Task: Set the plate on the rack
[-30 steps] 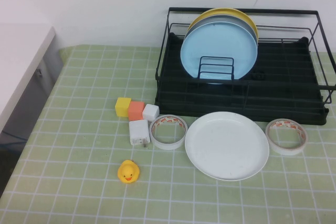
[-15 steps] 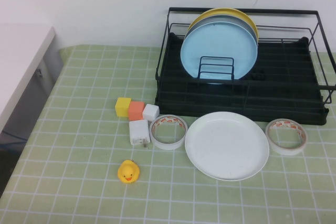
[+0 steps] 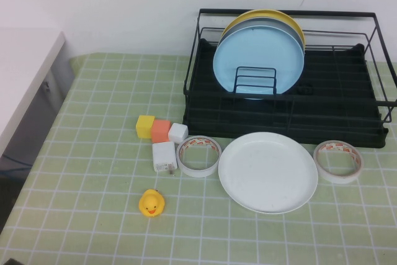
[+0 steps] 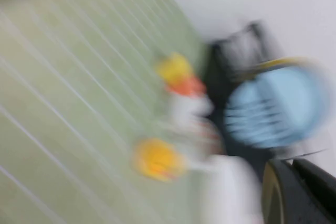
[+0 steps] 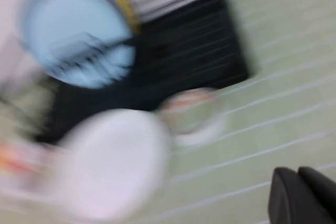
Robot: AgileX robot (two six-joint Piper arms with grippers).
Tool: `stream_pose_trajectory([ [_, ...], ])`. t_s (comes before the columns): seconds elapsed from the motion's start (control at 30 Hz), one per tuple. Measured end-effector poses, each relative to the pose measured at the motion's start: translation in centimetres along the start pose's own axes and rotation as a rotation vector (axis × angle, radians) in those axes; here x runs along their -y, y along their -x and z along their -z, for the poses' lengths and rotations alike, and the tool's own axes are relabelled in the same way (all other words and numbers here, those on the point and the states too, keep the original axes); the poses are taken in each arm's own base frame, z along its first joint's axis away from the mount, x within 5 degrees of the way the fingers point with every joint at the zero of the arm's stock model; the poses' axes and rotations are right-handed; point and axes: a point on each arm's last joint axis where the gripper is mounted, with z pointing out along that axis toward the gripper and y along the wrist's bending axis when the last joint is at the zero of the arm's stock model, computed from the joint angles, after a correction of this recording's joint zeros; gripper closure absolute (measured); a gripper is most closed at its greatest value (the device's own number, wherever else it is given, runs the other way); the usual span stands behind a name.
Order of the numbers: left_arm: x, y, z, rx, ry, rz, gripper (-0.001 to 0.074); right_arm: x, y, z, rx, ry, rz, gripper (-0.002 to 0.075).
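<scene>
The white plate (image 3: 268, 172) lies flat on the green checked table, just in front of the black wire rack (image 3: 288, 12). A light blue plate (image 3: 259, 60) and a yellow plate (image 3: 267, 15) stand upright in the rack's left half. Only a tip of my left arm shows in the high view, at the bottom left corner. In the blurred left wrist view, my left gripper (image 4: 292, 165) hangs in the air, fingers together, with the white plate (image 4: 226, 192) beyond it. In the blurred right wrist view, my right gripper (image 5: 297, 174) is shut over bare table, apart from the white plate (image 5: 110, 161) and the rack (image 5: 184, 61).
A tape roll (image 3: 199, 156) lies left of the plate and another (image 3: 338, 161) lies right of it. Yellow (image 3: 145, 126), orange (image 3: 160, 130) and white (image 3: 178, 132) cubes, a white charger (image 3: 164, 156) and a rubber duck (image 3: 151, 203) sit further left.
</scene>
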Motion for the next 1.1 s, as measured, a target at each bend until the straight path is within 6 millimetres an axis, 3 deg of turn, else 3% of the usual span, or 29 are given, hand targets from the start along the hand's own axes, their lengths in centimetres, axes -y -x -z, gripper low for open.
stream_pose_trajectory([
  [0.1, 0.8, -0.2, 0.0, -0.031, -0.084, 0.354, 0.0736, -1.1, -0.2, 0.0, -0.038, 0.120, -0.355, 0.0717],
  [0.2, 1.1, 0.3, 0.1, 0.002, -0.132, 0.469, 0.0736, -1.8, -0.1, 0.1, -0.050, 0.195, -0.532, 0.0717],
  [0.53, 1.4, 1.5, 0.2, 0.121, -0.192, 0.512, 0.0736, -1.7, 0.4, 0.1, 0.002, 0.209, -0.552, 0.0717],
  [0.67, 2.4, 1.2, 0.6, 0.053, -0.174, 0.217, 0.0736, -1.8, 0.5, 0.1, 0.015, 0.210, -0.457, 0.0717],
  [0.87, 6.8, 3.3, 1.5, -0.111, -0.094, -0.233, 0.0736, -1.8, 0.5, 0.2, 0.034, 0.208, -0.280, 0.0717],
  [1.1, 11.9, 7.7, -1.5, -0.272, -0.011, -0.602, 0.0736, -1.8, 0.5, 0.2, 0.033, 0.209, -0.252, 0.0717],
])
